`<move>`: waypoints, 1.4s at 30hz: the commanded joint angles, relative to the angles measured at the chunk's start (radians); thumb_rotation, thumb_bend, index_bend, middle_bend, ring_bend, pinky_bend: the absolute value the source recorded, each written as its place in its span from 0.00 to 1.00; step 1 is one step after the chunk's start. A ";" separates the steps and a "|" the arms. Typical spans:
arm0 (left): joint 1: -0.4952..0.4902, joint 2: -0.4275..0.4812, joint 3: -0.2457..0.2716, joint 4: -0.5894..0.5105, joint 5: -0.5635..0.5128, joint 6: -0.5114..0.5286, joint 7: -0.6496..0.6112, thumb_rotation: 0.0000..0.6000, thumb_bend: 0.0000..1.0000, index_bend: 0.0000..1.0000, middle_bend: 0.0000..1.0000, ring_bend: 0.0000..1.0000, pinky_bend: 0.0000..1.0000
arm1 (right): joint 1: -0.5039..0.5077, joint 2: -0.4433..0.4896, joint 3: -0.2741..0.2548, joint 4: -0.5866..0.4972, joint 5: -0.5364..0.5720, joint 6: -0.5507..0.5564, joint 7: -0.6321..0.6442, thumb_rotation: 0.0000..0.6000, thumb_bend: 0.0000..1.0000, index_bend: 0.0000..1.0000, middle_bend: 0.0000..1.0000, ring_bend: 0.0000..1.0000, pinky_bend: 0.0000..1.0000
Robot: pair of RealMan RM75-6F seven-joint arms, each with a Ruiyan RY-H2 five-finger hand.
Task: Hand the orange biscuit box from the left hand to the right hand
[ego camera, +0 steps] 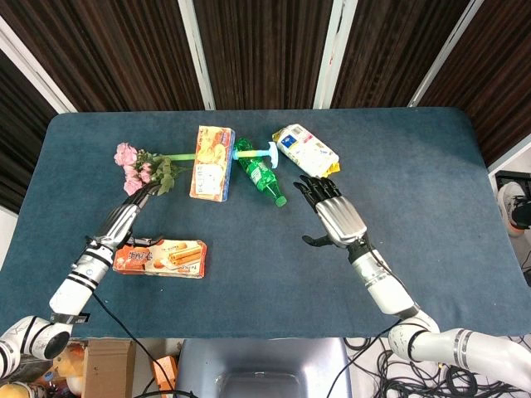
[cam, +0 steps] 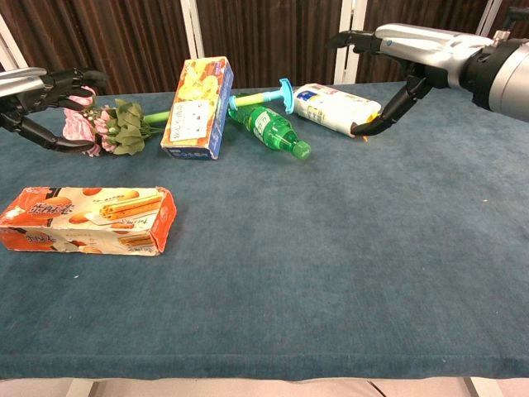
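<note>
The orange biscuit box (ego camera: pixel 159 258) (cam: pixel 87 220) lies flat on the blue table near the front left. My left hand (ego camera: pixel 126 217) (cam: pixel 43 103) hovers just behind it and above the table, fingers apart and loosely curved, holding nothing. It does not touch the box. My right hand (ego camera: pixel 333 214) (cam: pixel 398 56) is raised over the middle right of the table, fingers spread, empty, well away from the box.
Behind the left hand lies a pink flower bunch (ego camera: pixel 141 170) (cam: pixel 103 126). A yellow box with a blue side (ego camera: pixel 211 162) (cam: pixel 196 107), a green bottle (ego camera: pixel 259 172) (cam: pixel 274 131), a light blue tool (cam: pixel 264 98) and a white and yellow packet (ego camera: pixel 305 149) (cam: pixel 337 107) sit at the back centre.
</note>
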 commanded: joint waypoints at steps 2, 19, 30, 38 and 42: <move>0.000 0.006 0.015 -0.013 0.020 0.006 -0.008 1.00 0.26 0.00 0.00 0.00 0.10 | -0.002 0.016 -0.011 0.007 0.000 0.007 0.014 1.00 0.09 0.00 0.00 0.00 0.00; 0.064 0.063 0.153 -0.120 0.034 -0.005 0.238 1.00 0.16 0.00 0.00 0.00 0.00 | -0.034 0.128 -0.063 -0.010 0.016 -0.022 0.101 1.00 0.09 0.00 0.00 0.00 0.00; 0.086 -0.017 0.169 -0.012 -0.023 -0.036 0.273 1.00 0.15 0.00 0.00 0.00 0.00 | -0.031 0.156 -0.092 -0.037 0.010 -0.017 0.082 1.00 0.09 0.00 0.00 0.00 0.00; 0.082 -0.060 0.162 0.076 -0.001 -0.026 0.240 1.00 0.15 0.00 0.00 0.00 0.00 | -0.021 0.163 -0.104 -0.042 0.049 -0.029 0.054 1.00 0.09 0.00 0.00 0.00 0.00; 0.074 -0.051 0.165 0.075 -0.015 -0.058 0.258 1.00 0.16 0.09 0.05 0.01 0.07 | -0.019 0.167 -0.105 -0.040 0.058 -0.034 0.064 1.00 0.09 0.00 0.00 0.00 0.00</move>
